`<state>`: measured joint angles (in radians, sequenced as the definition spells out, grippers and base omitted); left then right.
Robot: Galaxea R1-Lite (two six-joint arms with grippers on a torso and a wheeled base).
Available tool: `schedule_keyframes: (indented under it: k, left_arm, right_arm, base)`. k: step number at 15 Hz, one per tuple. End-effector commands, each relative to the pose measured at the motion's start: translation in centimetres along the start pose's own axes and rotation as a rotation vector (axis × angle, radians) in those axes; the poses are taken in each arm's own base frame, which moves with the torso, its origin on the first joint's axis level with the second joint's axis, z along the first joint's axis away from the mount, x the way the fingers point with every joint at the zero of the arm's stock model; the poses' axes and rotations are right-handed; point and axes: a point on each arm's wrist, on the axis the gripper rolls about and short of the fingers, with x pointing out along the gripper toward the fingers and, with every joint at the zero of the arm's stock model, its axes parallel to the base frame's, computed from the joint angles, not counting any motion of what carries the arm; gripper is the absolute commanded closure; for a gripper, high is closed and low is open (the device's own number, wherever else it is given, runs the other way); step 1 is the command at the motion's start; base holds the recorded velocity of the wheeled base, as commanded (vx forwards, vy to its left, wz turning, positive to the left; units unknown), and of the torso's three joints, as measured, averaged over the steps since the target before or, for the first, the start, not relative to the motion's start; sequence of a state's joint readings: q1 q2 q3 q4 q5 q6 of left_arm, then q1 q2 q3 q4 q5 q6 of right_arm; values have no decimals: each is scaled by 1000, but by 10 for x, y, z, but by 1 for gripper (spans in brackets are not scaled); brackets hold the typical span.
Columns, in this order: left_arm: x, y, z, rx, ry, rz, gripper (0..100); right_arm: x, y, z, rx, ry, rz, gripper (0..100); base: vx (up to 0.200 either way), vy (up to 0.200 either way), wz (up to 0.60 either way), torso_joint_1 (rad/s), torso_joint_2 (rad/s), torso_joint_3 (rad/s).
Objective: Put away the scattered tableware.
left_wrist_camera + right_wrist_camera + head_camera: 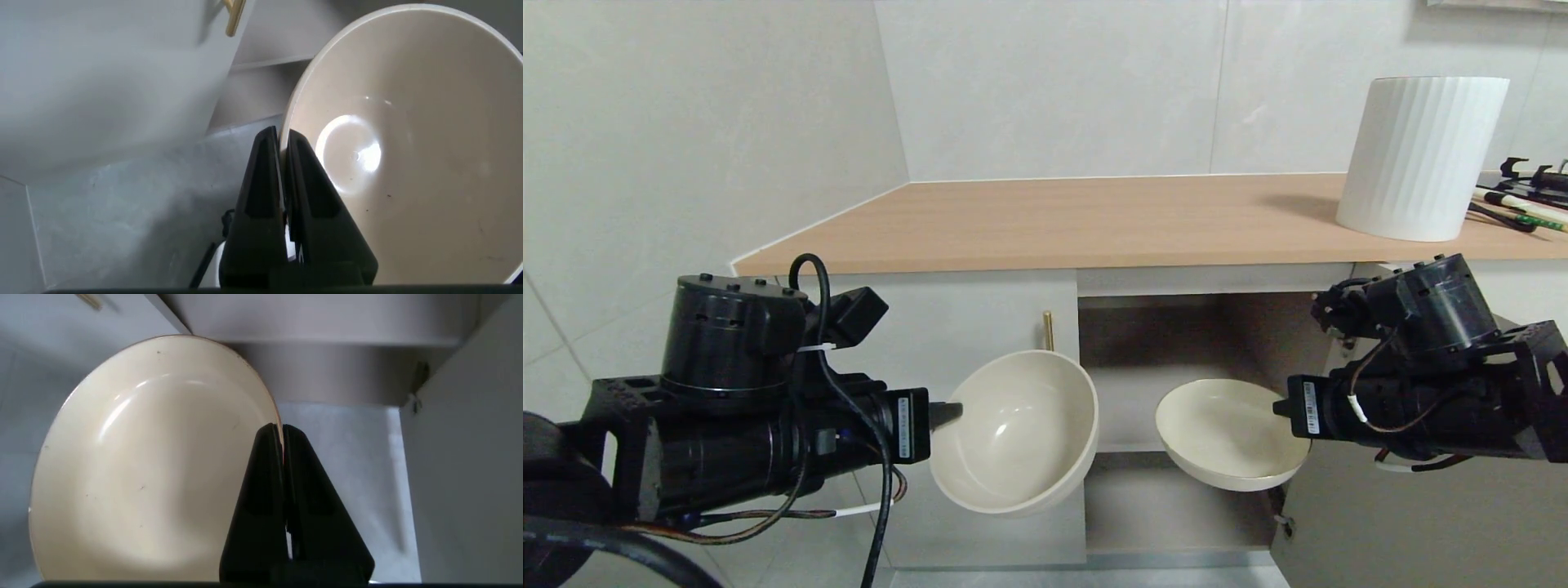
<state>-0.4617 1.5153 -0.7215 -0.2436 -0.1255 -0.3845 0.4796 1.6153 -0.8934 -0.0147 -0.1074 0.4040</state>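
Bright, even indoor light fills the head view. The white ribbed container (1421, 155) throws a soft shadow to the left across the wooden countertop (1094, 220) — the light falls from the upper right. Inside the open cabinet (1176, 343) it is dim. A round glare spot sits low in the deep bowl (409, 155); the shallow bowl (147, 465) carries only faint streaks of sheen.

Kitchen, corner section. Wood-look countertop (1094, 220) set against pale tiled walls (1054, 82). Beneath it, a light grey base cabinet: one closed door (980, 318) with a slim brass handle (1048, 329); the adjoining compartment stands open, with one shelf (1123, 408) inside. White ribbed container (1421, 155) upright toward the countertop's right end. Tableware: one deep cream bowl (1021, 441) and one shallow cream bowl (1225, 437), both before the cabinet front. Grey tiled floor (122, 212).
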Motion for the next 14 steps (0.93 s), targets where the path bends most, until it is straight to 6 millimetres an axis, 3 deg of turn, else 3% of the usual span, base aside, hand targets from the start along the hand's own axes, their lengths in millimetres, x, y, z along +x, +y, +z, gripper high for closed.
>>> schedule_keyframes:
  k: [1,4,5,7,10,12,14]
  left_arm:
    - [4,0,-2,1,16,0,100]
    - [4,-2,-3,4,17,-5,100]
    - [4,-2,-3,4,16,-3,100]
    - [4,-2,-3,4,17,-3,100]
    - [4,-2,-3,4,17,-1,100]
    - [3,-2,-2,5,11,-4,100]
    - [1,-2,-2,5,9,-3,100]
  right_arm:
    - [24,4,-5,-11,24,-7,100]
    - [78,8,-10,-22,-2,-91,100]
    - [84,9,-11,-23,-2,-91,100]
    - [118,11,-13,-24,28,-107,100]
    - [153,12,-22,-36,74,-128,100]
    - [169,10,-15,-27,63,-133,100]
    - [198,11,-1,-11,29,-137,100]
  base:
    - [0,0,0,0,0,0]
    - [0,0,0,0,0,0]
    - [0,0,0,0,0,0]
    - [0,0,0,0,0,0]
    - [0,0,0,0,0,0]
    - [0,0,0,0,0,0]
    - [0,0,0,0,0,0]
